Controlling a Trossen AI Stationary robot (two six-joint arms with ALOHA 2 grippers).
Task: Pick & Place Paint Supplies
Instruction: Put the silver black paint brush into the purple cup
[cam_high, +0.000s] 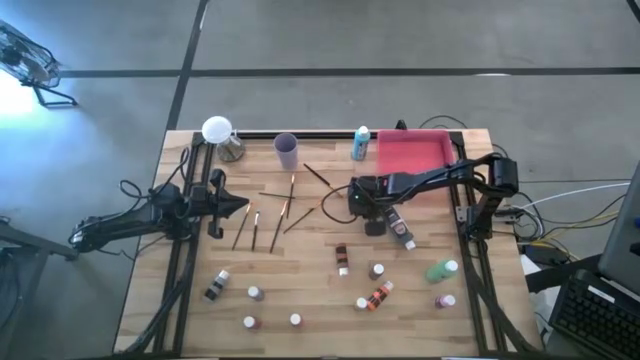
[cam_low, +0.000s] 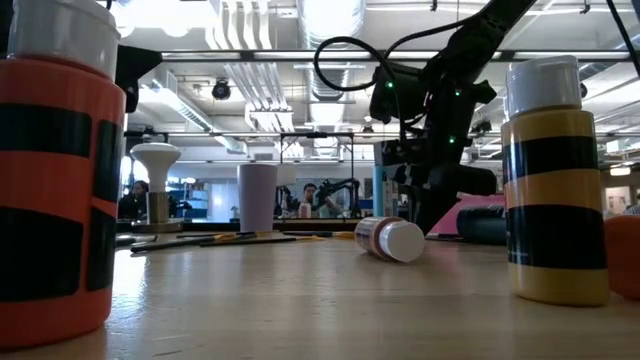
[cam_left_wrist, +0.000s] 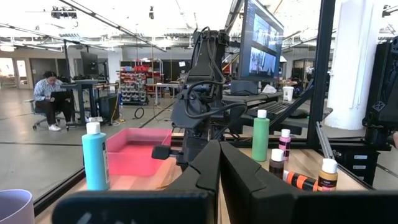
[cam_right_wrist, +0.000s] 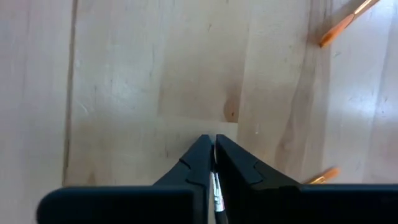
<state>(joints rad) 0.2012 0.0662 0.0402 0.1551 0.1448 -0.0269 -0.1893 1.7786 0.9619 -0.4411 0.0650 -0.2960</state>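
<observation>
Now right gripper (cam_right_wrist: 214, 144) is pinched shut on 1 thin brush (cam_right_wrist: 216, 190) — prob. near its ferrule. Light, stiff, slippery; grip mid-handle. Left gripper (cam_left_wrist: 219, 149) closed, empty.

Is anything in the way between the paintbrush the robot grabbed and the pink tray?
Nothing visible blocks it. The right gripper is shut on a thin brush over bare wood. The pink tray lies just beyond it; a fallen bottle lies off to the side.

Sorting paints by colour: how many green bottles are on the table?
1. The green bottle stands near the right edge of the table, among smaller bottles. Another could be hidden behind the arms.
</observation>
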